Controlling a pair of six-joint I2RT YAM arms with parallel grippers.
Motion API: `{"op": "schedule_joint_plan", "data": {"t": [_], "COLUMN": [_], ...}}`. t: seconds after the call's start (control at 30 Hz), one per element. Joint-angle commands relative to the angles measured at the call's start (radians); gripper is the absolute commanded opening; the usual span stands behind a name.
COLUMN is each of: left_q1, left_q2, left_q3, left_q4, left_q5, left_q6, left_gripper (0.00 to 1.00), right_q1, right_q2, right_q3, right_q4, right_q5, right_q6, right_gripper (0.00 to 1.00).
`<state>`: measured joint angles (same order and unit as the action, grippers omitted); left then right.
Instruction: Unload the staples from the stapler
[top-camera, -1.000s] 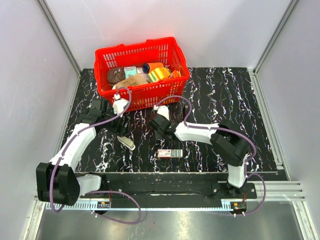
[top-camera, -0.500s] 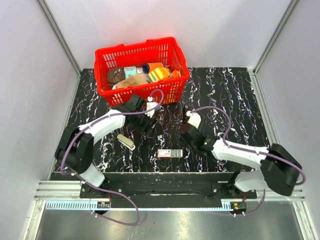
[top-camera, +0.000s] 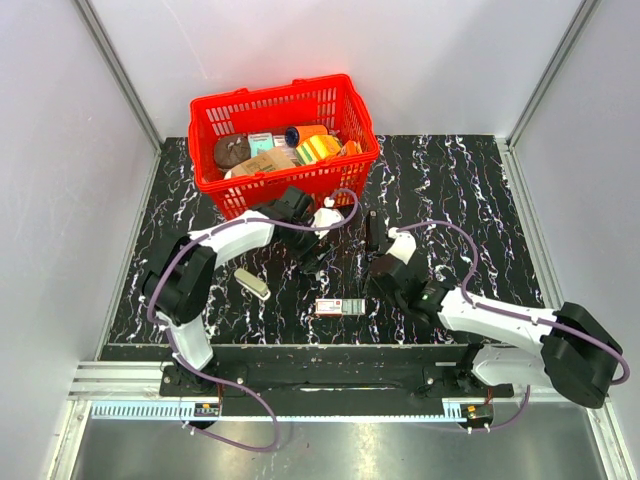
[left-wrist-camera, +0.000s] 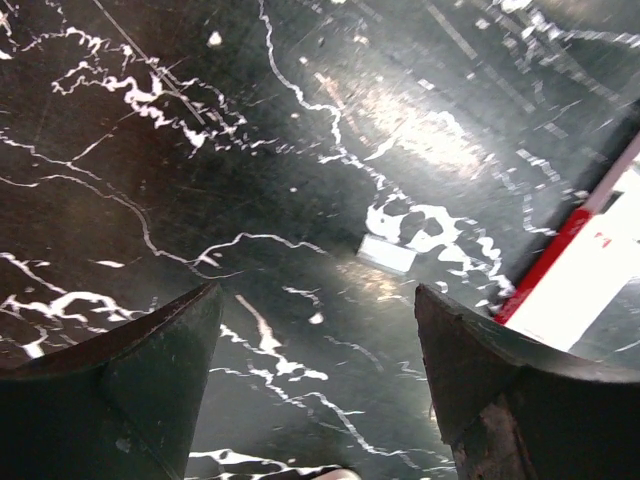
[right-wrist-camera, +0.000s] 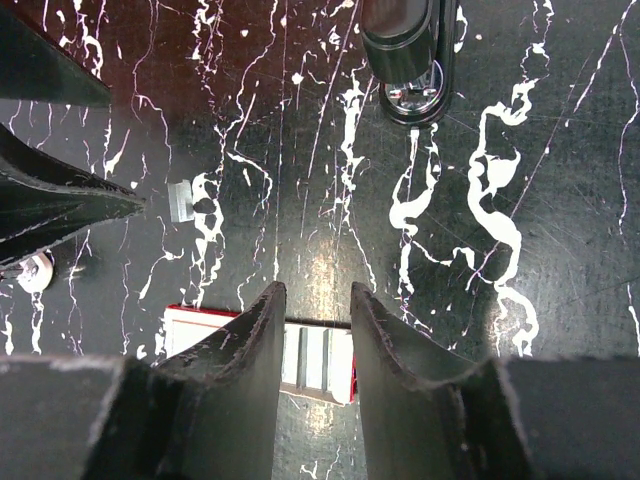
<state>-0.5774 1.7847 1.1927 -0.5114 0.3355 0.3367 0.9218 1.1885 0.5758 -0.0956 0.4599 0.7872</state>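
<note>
Both arms have swung since a second ago: my left arm has left the near left side of the red basket (top-camera: 285, 140) and now reaches across to the middle of the worktop (top-camera: 480, 200), while the right arm has pulled its elbow out low to the right. Nothing lying on the worktop has shifted.

My left fingers (left-wrist-camera: 150, 360) stand wide apart with nothing between them, hovering low over the black marbled surface. Under them, slightly to one side, lies a small silvery staple strip (left-wrist-camera: 386, 254), flat and on its own. A corner of the red-and-white box (left-wrist-camera: 590, 270) shows at the edge of that wrist view.

My right fingers (right-wrist-camera: 240, 350) are parted by a narrow gap and grip nothing; the box shows below through the gap, and I cannot tell whether they touch it. In the overhead view the box (top-camera: 340, 306) sits near the front edge, between the two arms.

The stapler (top-camera: 372, 230) is black and lies on the worktop just beyond the right fingers and to the right of the left ones, untouched by either. The right wrist view catches its end (right-wrist-camera: 405, 60) at the top.

A small pale oblong item (top-camera: 252, 284), which I cannot identify, lies well to the left. The basket holds assorted packets.
</note>
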Motion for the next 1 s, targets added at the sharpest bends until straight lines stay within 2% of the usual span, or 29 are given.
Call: {"op": "schedule_joint_plan", "data": {"t": [0.0,0.17,0.33,0.43,0.53,0.8,0.97], "left_q1": [0.002,-0.016,-0.047,-0.052,-0.079,-0.116,-0.140], "left_q2": [0.019,0.001,-0.088,-0.055,-0.028,0.021,0.045], "left_q3": [0.031,0.015,-0.067,-0.042,-0.074,-0.093,-0.071], "left_q4": [0.001,-0.009,0.044,0.002,0.042,0.117,0.108], "left_q5": [-0.075,-0.007,-0.018,-0.035,-0.114,-0.133,-0.115], "left_q6": [0.157,0.143,0.407,0.507,0.623,0.671,0.656], "left_gripper": [0.81,0.78,0.80,0.80,0.80,0.80,0.80], "right_q1": [0.000,0.000,0.002,0.000,0.000,0.000,-0.001], "right_q2": [0.008,0.022,0.034,0.043,0.051,0.066,0.048], "right_q3": [0.013,0.013,0.021,0.030,0.036,0.047,0.039], "right_q4": [0.042,0.053,0.056,0.057,0.057,0.057,0.051], "right_q5": [0.040,0.036,0.033,0.031,0.034,0.036,0.052], "right_q6": [0.009,0.007,0.001,0.001,0.000,-0.005,0.010], "right_gripper": [0.38,0.38,0.38,0.38,0.37,0.37,0.37]}}
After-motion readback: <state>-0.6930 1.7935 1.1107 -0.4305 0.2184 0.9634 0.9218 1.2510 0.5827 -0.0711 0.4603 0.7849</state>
